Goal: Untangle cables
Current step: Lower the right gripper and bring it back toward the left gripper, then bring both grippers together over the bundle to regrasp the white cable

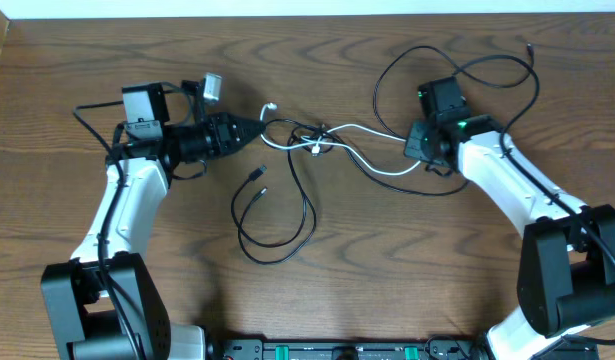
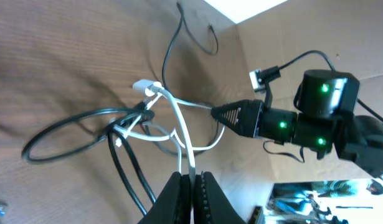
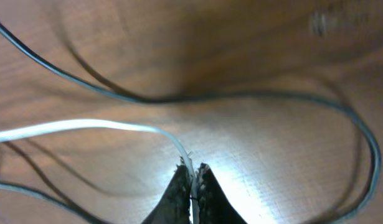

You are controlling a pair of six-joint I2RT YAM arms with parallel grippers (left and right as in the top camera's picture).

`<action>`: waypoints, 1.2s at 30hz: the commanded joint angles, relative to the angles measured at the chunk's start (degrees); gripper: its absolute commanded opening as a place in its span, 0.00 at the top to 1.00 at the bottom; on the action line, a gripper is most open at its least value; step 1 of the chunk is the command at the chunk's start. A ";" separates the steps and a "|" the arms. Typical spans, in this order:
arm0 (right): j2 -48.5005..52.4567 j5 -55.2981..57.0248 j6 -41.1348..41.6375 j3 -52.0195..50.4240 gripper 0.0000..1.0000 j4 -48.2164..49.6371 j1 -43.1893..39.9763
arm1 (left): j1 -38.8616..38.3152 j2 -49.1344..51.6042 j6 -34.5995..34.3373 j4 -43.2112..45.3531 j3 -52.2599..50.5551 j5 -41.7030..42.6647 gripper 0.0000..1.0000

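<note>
The white cord (image 1: 365, 130) stretches across the table's middle between my two grippers and crosses the black cord (image 1: 277, 250) in a small knot (image 1: 319, 137). My left gripper (image 1: 259, 137) points right and is shut on the white cord (image 2: 179, 121) near its plug end (image 2: 146, 87). My right gripper (image 1: 409, 149) points left and is shut on the cord's other stretch (image 3: 85, 127). The black cord (image 3: 241, 96) loops round behind the right gripper and also hangs in a big loop toward the front. In the left wrist view the right gripper (image 2: 217, 112) points left.
Small black plug ends (image 1: 258, 176) lie inside the front loop, and another end (image 1: 528, 45) lies at the back right. Both white arms (image 1: 127, 215) flank the cords. A cardboard wall (image 2: 291, 31) borders the wooden table (image 1: 387, 260).
</note>
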 commanded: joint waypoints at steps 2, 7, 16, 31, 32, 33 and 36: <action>-0.92 -4.04 -4.85 -0.44 0.90 -3.30 -0.79 | -4.24 -0.33 -1.44 -3.63 0.44 -6.21 0.92; -0.92 -16.39 -12.70 -0.44 0.60 -3.19 -0.66 | -14.25 -0.33 -8.81 -3.08 0.44 -25.44 0.93; -0.94 -34.99 -18.73 -0.04 0.39 10.01 -1.75 | -21.70 -0.33 -8.28 -4.85 0.44 -30.40 0.93; 0.04 -25.94 -26.27 -0.09 0.48 21.38 3.58 | -20.48 -0.33 -3.32 -19.93 0.44 -29.86 0.93; 0.68 -25.92 -27.82 -0.09 0.46 21.64 3.67 | -20.48 -0.33 -3.32 -20.50 0.44 -29.64 0.93; 0.98 -25.94 -28.35 -0.09 0.44 21.77 3.67 | -20.48 -0.33 -3.30 -20.85 0.44 -29.38 0.93; 3.65 -26.03 -33.35 -0.09 0.39 22.14 3.65 | -20.48 -0.33 -3.10 -21.27 0.44 -26.23 0.93</action>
